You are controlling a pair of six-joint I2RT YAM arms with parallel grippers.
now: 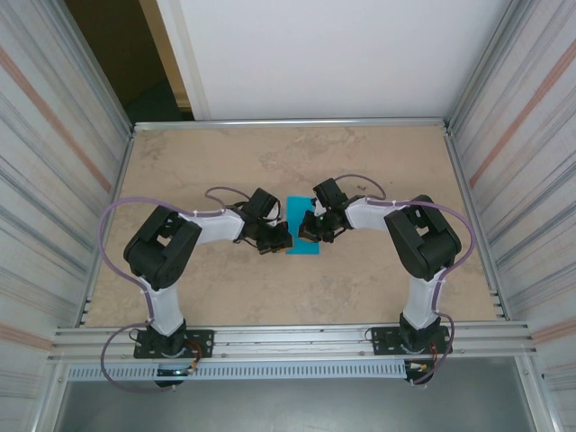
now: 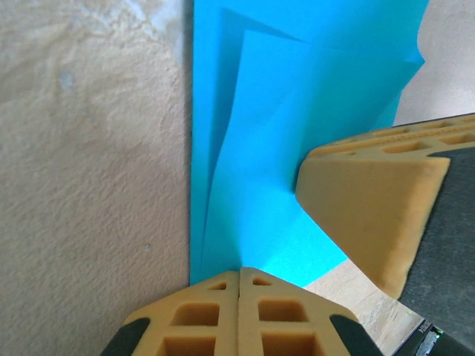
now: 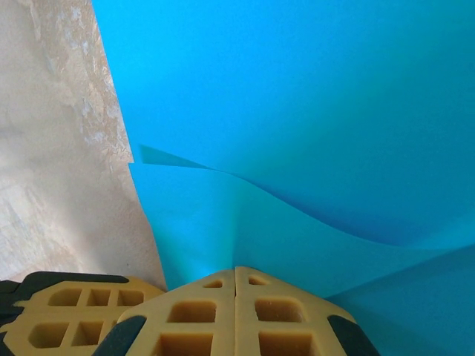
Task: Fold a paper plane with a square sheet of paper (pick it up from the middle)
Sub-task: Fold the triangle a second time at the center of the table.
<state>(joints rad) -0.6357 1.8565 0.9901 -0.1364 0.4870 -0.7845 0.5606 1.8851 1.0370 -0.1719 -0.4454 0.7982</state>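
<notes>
The table point(image 1: 378, 162) carries the square sheet of paper point(image 1: 301, 211) at its middle, partly folded, with layers fanning up. The left gripper point(image 2: 239, 273) and the right gripper point(image 3: 236, 271) have their jaws closed, seemingly pinching it at its left edge and lower middle. An early fold looks to be in hand, and the raised flap next needs laying flat and creasing.

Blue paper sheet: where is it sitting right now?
In the top view the partly folded blue paper sheet lies mid-table, between the left gripper on its left and the right gripper on its right, the left one at its left edge and the right one over its lower middle.
</notes>
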